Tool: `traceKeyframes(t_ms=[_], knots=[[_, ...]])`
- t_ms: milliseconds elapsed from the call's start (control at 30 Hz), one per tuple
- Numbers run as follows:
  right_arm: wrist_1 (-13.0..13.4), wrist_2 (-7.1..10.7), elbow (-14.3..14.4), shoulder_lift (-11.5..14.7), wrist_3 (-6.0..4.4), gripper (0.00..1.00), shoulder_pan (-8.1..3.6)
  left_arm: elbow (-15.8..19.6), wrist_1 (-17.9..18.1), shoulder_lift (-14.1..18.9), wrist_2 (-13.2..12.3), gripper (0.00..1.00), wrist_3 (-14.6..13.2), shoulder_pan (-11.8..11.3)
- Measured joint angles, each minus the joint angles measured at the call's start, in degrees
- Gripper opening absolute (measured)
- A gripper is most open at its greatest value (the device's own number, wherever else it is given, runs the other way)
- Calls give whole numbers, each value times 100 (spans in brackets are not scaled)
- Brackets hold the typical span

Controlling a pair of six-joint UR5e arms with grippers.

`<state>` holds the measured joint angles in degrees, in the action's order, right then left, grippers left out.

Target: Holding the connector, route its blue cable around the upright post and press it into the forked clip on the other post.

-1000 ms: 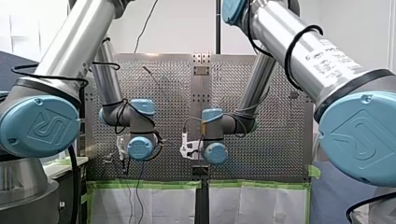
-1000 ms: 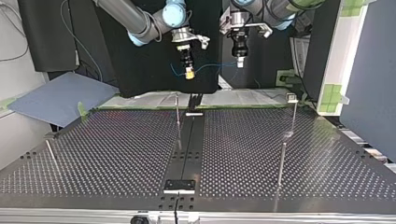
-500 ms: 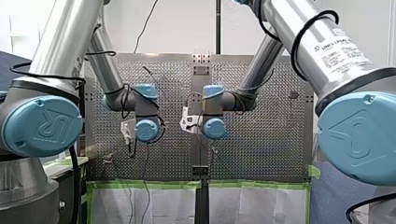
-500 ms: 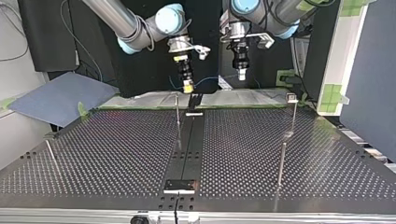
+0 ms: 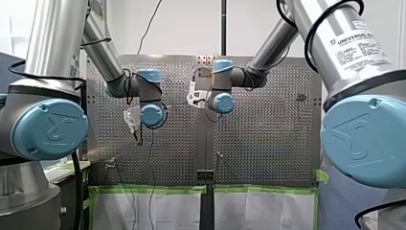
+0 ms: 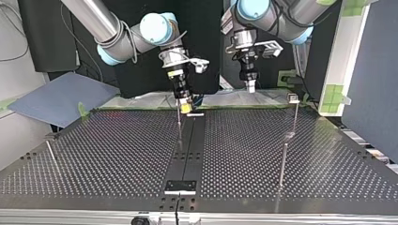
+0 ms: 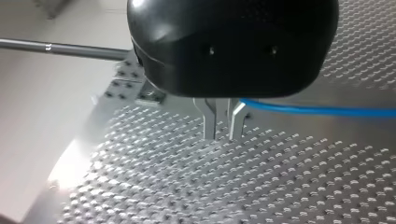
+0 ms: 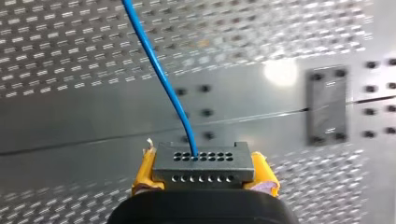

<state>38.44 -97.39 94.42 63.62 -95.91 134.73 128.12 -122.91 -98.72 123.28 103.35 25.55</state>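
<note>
Connector (image 8: 204, 158) is clamped between the yellow pads of my right end effector (image 8: 204, 175), with the blue cable (image 8: 159, 70) coming out of one of its top-row holes. In the top view that end effector hangs low over the far end of the table (image 6: 291, 187), above the dark centre strip (image 6: 190, 154) and just beside a thin upright post (image 6: 179, 123). My left end effector (image 7: 224, 126) has its metal fingers pulled nearly together, and the cable runs in to them from one side, so it looks pinched there.
</note>
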Motion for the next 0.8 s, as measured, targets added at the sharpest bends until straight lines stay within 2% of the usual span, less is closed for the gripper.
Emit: traceKeyframes(t_ms=[367, 600, 800], knots=[[-569, 568, -568, 569, -33, 0, -64, -504, -539, 539, -11, 17, 251, -246], [-948, 947, -875, 930, -52, 0, -86, -702, -893, 893, -255, 17, 474, -570], [-1224, 1197, -996, 1011, -77, 0, -91, -895, -1217, 1215, -185, 17, 692, -892]])
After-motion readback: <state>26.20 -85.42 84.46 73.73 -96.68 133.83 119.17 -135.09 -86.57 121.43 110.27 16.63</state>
